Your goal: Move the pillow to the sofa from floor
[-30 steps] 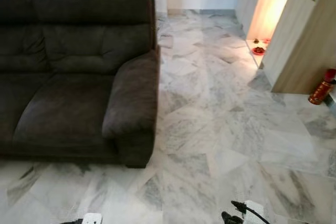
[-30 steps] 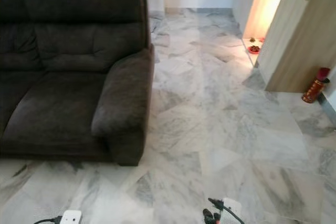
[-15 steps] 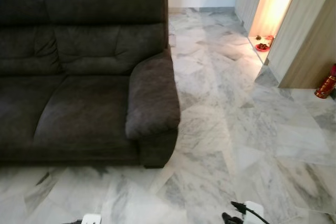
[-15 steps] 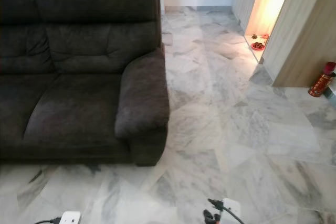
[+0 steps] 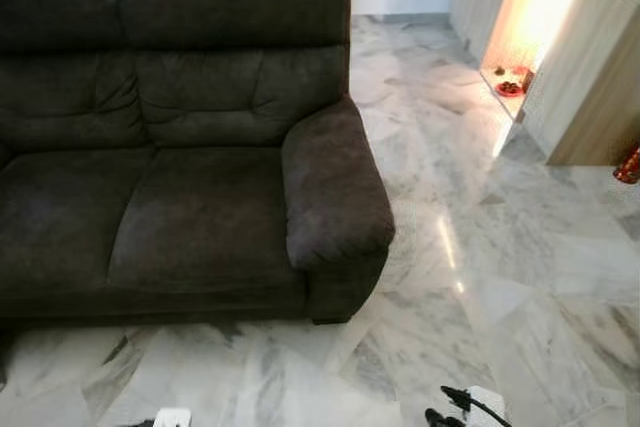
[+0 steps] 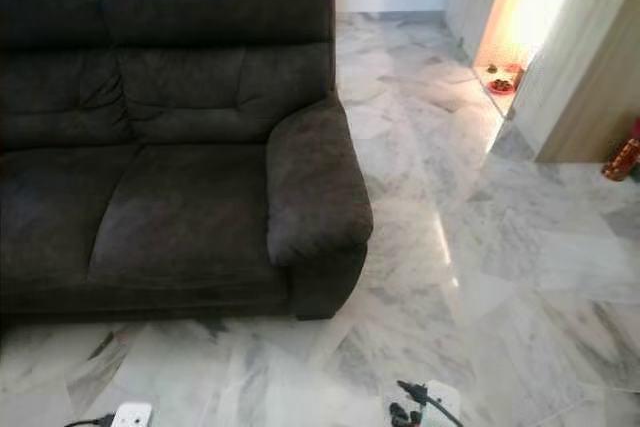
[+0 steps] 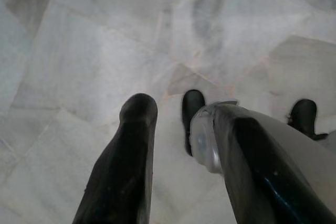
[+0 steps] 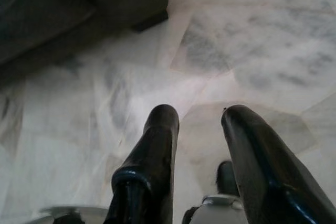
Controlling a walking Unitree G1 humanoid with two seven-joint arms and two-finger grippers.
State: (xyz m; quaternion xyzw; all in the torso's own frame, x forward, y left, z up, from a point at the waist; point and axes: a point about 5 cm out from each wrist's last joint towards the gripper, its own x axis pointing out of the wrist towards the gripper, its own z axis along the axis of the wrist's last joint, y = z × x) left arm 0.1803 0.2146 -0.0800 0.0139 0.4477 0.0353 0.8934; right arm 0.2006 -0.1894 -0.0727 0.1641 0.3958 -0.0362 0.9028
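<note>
Grey marble floor (image 5: 480,247) fills the lower part of the frame. The left gripper (image 7: 173,109) and the right gripper (image 8: 199,116) hang low over it, jaws a little apart and holding nothing. Farther up on the left sits the dark sofa (image 5: 190,147). At the upper right glows a lit wooden cupboard (image 5: 560,37). I cannot tell where the pillow is.

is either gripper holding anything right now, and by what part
Nothing is held. The left gripper and the right gripper both hang open over the bare marble floor, beside the sofa.
</note>
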